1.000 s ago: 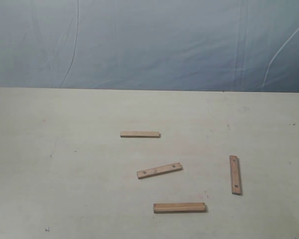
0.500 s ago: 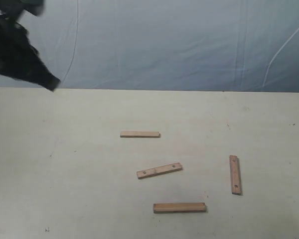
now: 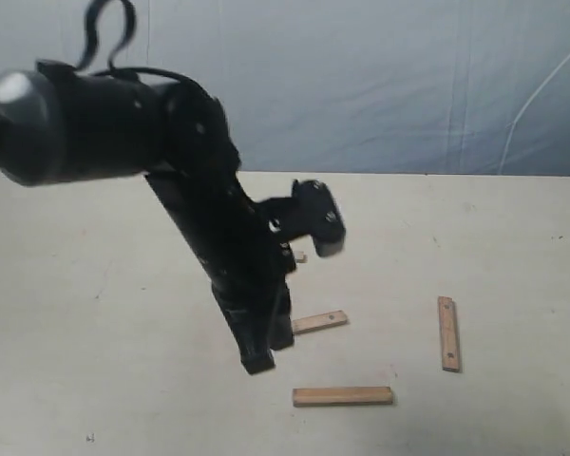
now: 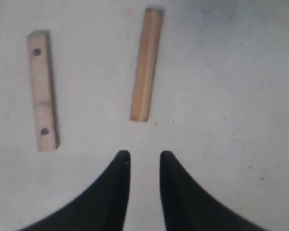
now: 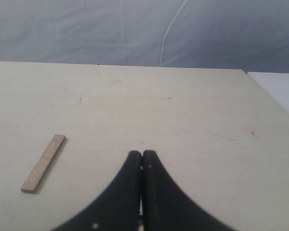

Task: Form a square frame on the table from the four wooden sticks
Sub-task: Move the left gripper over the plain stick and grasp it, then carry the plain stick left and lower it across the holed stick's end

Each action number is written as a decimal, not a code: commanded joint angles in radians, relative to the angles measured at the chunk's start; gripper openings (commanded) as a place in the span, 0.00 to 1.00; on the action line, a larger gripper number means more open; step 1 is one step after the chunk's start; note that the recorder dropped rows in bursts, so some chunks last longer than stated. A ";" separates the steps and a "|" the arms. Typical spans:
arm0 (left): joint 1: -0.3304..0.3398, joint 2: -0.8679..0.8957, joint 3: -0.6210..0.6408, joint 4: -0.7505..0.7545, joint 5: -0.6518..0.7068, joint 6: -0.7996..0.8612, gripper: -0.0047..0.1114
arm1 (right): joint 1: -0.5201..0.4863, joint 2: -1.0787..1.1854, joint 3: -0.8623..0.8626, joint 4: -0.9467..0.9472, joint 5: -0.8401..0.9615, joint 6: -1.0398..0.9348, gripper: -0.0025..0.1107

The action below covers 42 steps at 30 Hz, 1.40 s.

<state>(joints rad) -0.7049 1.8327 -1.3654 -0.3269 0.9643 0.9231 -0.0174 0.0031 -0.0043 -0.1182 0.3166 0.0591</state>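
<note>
Four wooden sticks lie apart on the table (image 3: 76,313); no square frame is formed. The front stick (image 3: 342,396) is plain, the right stick (image 3: 446,332) has two holes. My left arm covers part of the middle stick (image 3: 320,321) and nearly all of the back stick (image 3: 300,256). My left gripper (image 3: 258,361) hangs low over the table, left of the front stick. In the left wrist view it (image 4: 143,155) stands open and empty, short of the plain stick (image 4: 146,65) and the holed stick (image 4: 42,91). My right gripper (image 5: 142,155) is shut, empty, apart from a holed stick (image 5: 43,163).
A blue-grey cloth backdrop (image 3: 408,85) hangs behind the table's far edge. In the right wrist view a white surface (image 5: 279,91) lies beyond the table's side edge. The left arm's black body (image 3: 209,228) stands over the table's middle.
My left arm has swung in from the upper left and down over the table's middle, now covering the back stick and part of the middle one. The sticks have not moved.
</note>
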 commanded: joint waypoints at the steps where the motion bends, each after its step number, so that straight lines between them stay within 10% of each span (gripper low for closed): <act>1: -0.112 0.071 -0.009 0.073 -0.078 0.027 0.44 | -0.003 -0.003 0.004 -0.001 -0.011 -0.003 0.01; 24: -0.194 0.373 -0.142 0.169 -0.218 -0.266 0.53 | -0.003 -0.003 0.004 -0.001 -0.011 -0.003 0.01; 30: -0.194 0.376 -0.164 0.208 -0.185 -0.362 0.07 | -0.003 -0.003 0.004 -0.001 -0.011 -0.003 0.01; 42: -0.089 0.211 -0.233 0.447 -0.046 -1.163 0.04 | -0.003 -0.003 0.004 -0.001 -0.011 -0.003 0.01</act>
<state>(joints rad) -0.8397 2.0903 -1.5948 0.1145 0.8601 -0.0939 -0.0174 0.0031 -0.0043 -0.1182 0.3166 0.0591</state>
